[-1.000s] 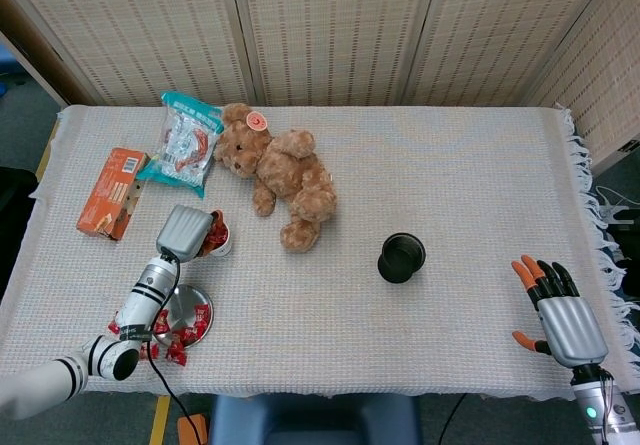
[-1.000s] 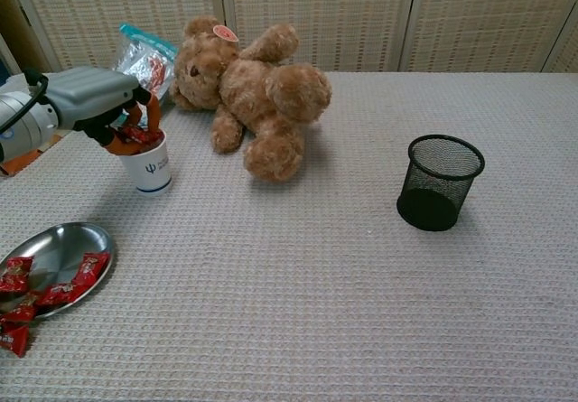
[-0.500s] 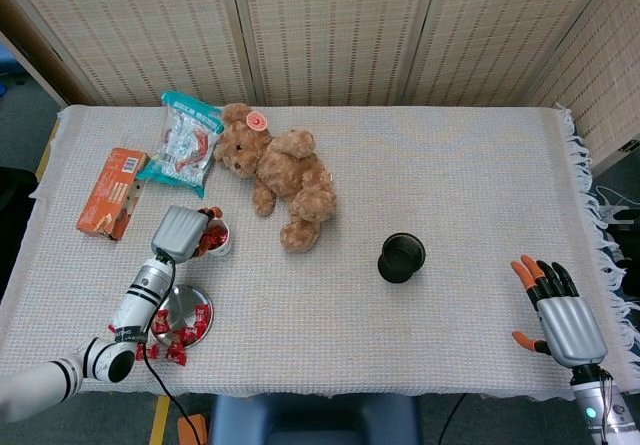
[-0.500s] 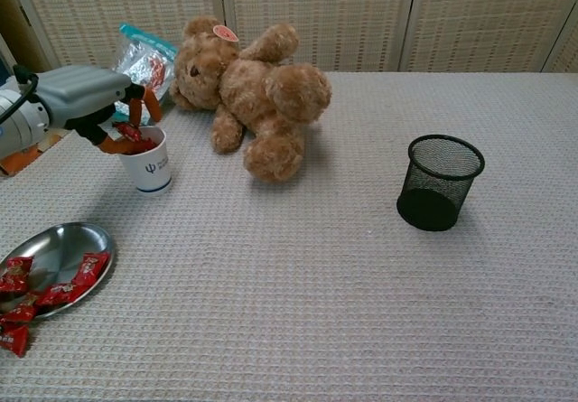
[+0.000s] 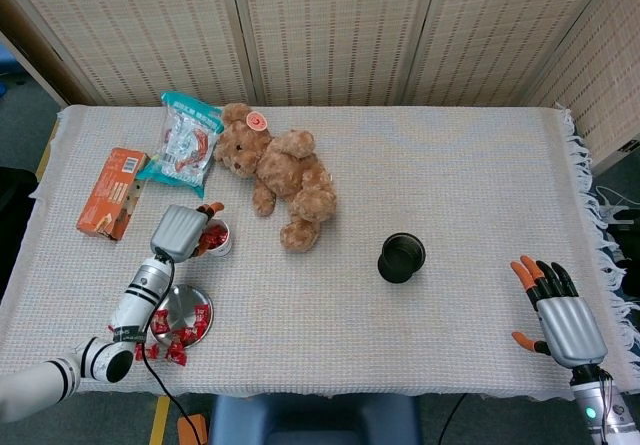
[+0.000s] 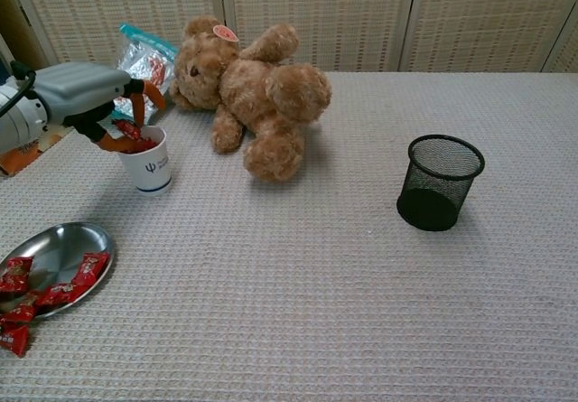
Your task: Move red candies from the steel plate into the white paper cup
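Note:
The white paper cup (image 5: 218,241) (image 6: 150,163) stands left of the teddy bear with red candies (image 6: 137,140) heaped in its mouth. My left hand (image 5: 181,231) (image 6: 87,91) hovers just over the cup's left rim, orange fingertips (image 6: 138,106) spread apart and holding nothing. The steel plate (image 5: 178,308) (image 6: 50,250) lies nearer the front edge, with several red candies (image 5: 199,318) (image 6: 79,267) on its front side and a few loose candies (image 6: 13,339) spilled on the cloth beside it. My right hand (image 5: 563,321) rests open at the table's near right corner.
A brown teddy bear (image 5: 286,176) (image 6: 255,91) lies right of the cup. A black mesh pot (image 5: 401,257) (image 6: 440,183) stands mid-table. A snack bag (image 5: 186,145) (image 6: 139,59) and an orange box (image 5: 111,193) lie behind the cup at the left.
My left hand's fingers were down in the cup mouth a second ago; they have since lifted slightly and spread apart, leaving candy in the cup. The right hand has not moved.

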Robot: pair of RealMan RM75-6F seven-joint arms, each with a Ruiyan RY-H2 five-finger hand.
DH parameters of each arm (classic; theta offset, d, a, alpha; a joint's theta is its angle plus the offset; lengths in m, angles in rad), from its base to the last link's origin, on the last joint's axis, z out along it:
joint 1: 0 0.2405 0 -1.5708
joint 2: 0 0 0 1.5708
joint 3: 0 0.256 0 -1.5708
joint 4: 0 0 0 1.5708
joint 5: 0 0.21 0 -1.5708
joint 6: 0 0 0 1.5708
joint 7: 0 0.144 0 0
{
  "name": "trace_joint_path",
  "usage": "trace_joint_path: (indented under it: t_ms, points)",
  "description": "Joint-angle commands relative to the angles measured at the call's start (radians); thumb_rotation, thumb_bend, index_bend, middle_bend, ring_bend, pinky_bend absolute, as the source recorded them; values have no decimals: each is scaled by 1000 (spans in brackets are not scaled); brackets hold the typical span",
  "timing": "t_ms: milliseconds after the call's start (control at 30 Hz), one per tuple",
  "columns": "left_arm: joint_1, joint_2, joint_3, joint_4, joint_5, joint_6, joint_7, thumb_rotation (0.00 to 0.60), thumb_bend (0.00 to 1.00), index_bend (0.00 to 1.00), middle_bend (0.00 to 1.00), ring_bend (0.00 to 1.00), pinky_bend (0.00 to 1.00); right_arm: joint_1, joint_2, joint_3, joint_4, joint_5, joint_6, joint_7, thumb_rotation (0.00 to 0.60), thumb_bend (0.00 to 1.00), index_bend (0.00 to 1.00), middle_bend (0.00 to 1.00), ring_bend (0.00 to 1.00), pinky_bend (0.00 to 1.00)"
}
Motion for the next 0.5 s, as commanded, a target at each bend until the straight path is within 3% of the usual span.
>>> trace_joint_path:
  t_ms: [33, 500]
  points:
    - [1, 5, 2, -2, 1, 2, 3, 600, 408, 173, 329, 844, 1000, -1, 1, 0, -1, -2, 3, 1, 600, 15, 0, 0, 0, 0]
    - [-7, 30, 9, -24, -25, -15, 60, 600, 404, 45, 221, 820, 1000, -2, 2, -1, -2, -4, 3, 3, 600, 15, 0, 0, 0, 0]
